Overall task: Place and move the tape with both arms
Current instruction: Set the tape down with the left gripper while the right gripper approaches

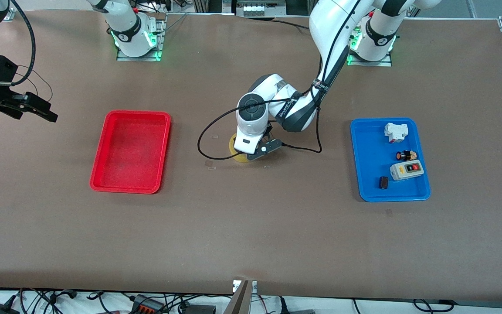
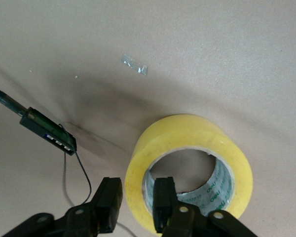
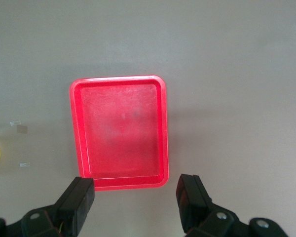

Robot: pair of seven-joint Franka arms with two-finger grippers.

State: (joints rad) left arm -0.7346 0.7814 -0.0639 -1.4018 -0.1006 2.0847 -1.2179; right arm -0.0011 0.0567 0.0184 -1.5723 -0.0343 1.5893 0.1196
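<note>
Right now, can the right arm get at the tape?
Probably not yet. The left pincer straddles the wall of the tape mid-table, one finger in the hole, one outside, and that arm covers it. The right pincer hangs open high above the red tray.

Three views: one high overview, two wrist cameras.
The front camera looks down across the table (image 1: 251, 235); the left wrist hangs close over the tape (image 2: 187, 168), the right wrist high over the red tray (image 3: 119, 181), both shared with front.
</note>
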